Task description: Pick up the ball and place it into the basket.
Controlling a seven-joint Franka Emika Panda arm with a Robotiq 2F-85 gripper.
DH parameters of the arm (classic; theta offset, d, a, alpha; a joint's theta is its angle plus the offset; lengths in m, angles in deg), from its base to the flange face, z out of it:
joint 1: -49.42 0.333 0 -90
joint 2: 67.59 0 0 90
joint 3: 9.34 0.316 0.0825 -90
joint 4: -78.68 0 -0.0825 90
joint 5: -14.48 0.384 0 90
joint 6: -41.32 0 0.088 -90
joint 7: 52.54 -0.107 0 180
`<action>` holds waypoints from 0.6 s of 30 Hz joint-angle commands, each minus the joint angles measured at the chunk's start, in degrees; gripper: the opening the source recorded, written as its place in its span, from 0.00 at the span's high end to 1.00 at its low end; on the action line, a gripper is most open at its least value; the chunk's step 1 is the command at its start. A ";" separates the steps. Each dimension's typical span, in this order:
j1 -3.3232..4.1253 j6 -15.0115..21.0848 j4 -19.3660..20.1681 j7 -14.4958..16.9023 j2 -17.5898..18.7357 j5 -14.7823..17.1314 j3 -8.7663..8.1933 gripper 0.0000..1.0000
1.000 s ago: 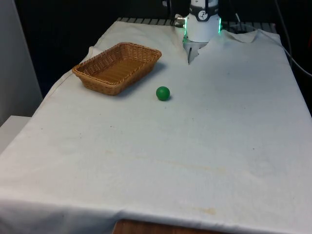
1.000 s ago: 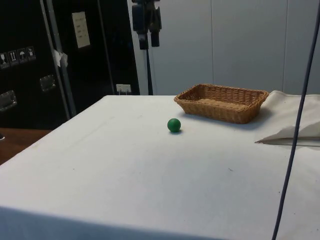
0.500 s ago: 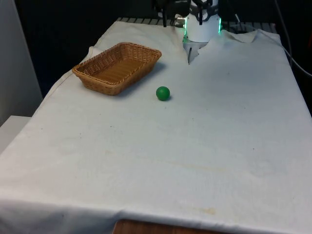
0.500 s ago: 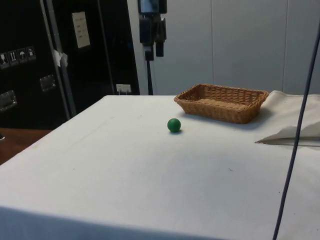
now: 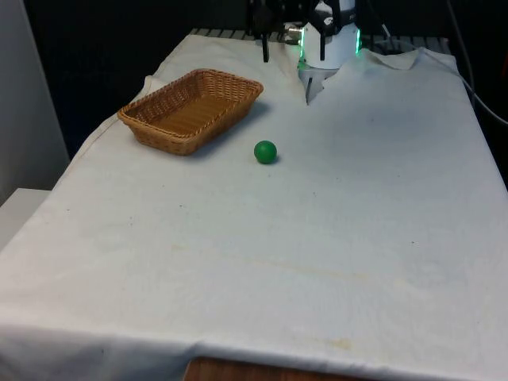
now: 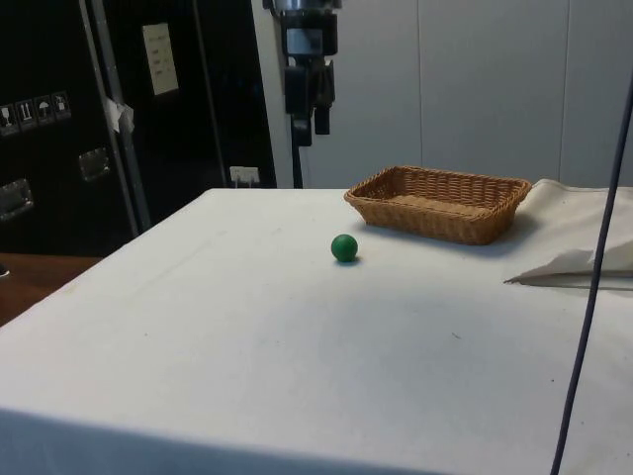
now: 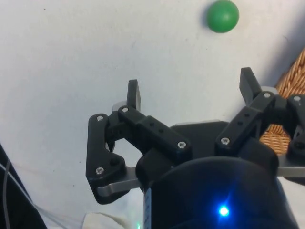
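gripper (image 6: 308, 107) dropped lower over last 1 s | fingers (image 7: 135, 93) spread, empty | ball (image 5: 265, 152) untouched on bench (image 5: 317, 238) beside basket (image 5: 190, 109) | approach phase

The ball (image 5: 265, 152) is a small, plain green sphere, sitting by itself on the white-clothed worktop (image 5: 333, 238). It is lying well below the hand (image 6: 308, 127), with nothing touching it, and is casting a faint shadow on the cloth. In the wrist view it (image 7: 222, 15) is showing out beyond the hand's spread fingertips (image 7: 134, 93), apart from them.

The basket (image 5: 190, 109) is a shallow rectangular wicker tray in warm brown, standing upright with its open top facing up and nothing lying inside. It is resting on the worktop near the ball without touching it, also lower than the hand; its woven rim (image 7: 291, 78) is lying beside one finger in the wrist view.
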 commanded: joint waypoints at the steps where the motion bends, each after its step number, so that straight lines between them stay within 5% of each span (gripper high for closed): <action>1: 0.00 0.29 0.11 0.06 0.23 0.06 0.00 0.00; 11: -0.06 2.98 1.83 0.97 1.95 0.97 -0.17 0.00; 18: -0.17 6.93 3.50 4.87 4.13 5.44 -0.40 0.00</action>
